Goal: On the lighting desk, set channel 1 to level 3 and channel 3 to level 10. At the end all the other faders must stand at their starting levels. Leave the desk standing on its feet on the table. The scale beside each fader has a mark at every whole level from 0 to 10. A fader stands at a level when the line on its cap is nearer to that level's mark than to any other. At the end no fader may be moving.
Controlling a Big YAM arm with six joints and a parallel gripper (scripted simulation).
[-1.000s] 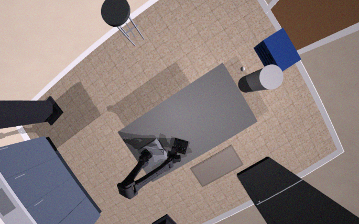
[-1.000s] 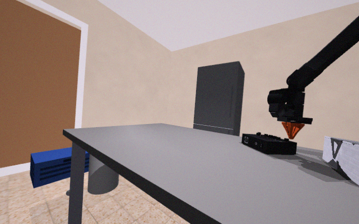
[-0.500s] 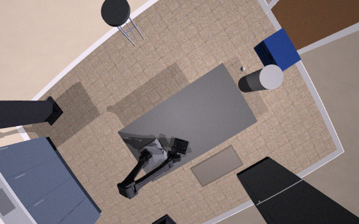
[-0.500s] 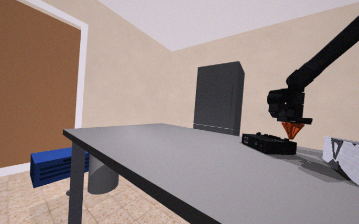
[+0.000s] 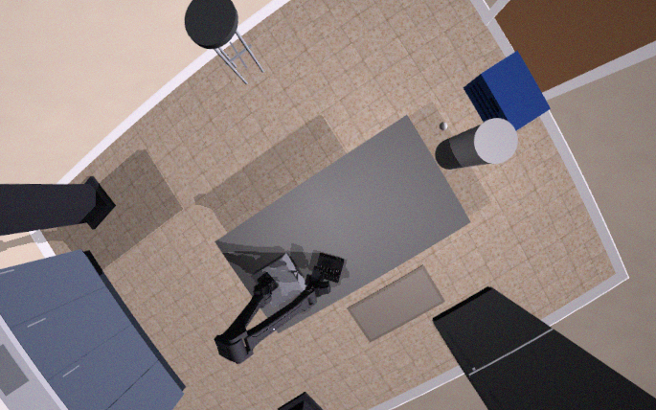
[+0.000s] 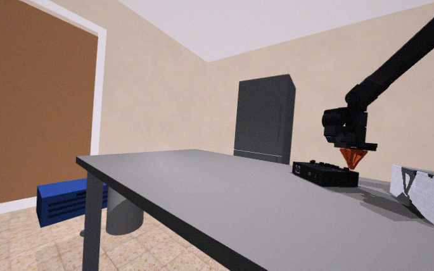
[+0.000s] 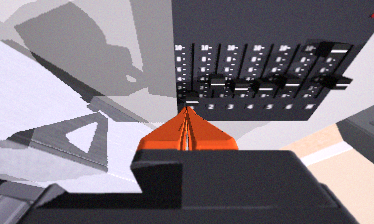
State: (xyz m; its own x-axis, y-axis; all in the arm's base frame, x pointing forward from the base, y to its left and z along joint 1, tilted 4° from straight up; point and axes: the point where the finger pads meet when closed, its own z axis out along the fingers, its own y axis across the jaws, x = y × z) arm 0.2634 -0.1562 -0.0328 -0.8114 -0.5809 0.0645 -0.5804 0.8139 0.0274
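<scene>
Two settings wanted, neither reached as far as the frames show. Seven channels numbered along the bottom edge of the lighting desk (image 7: 268, 55), filling the upper right of the wrist view; standing on the grey table (image 6: 184, 188) at centre right of the exterior view, and looking level there.

Orange gripper (image 7: 187, 113) pinched fully shut, empty, its joined tips pointing at the channel 1 fader cap (image 7: 190, 95) at the lower left corner of the desk. Touching or just short of the cap: cannot tell from this angle. Channel 1 cap low on its scale, probably around 1 or 2, below the wanted 3, though the marks are too blurred to read surely. Channel 3 cap (image 7: 242, 86) near the lower middle of its track, well short of 10 at the top.

Left to do: nudge channel 1 up a little with the closed tips, then move across and drive channel 3 to the top end. Remaining caps, including the high one (image 7: 339, 49) at upper right, to be left alone.
</scene>
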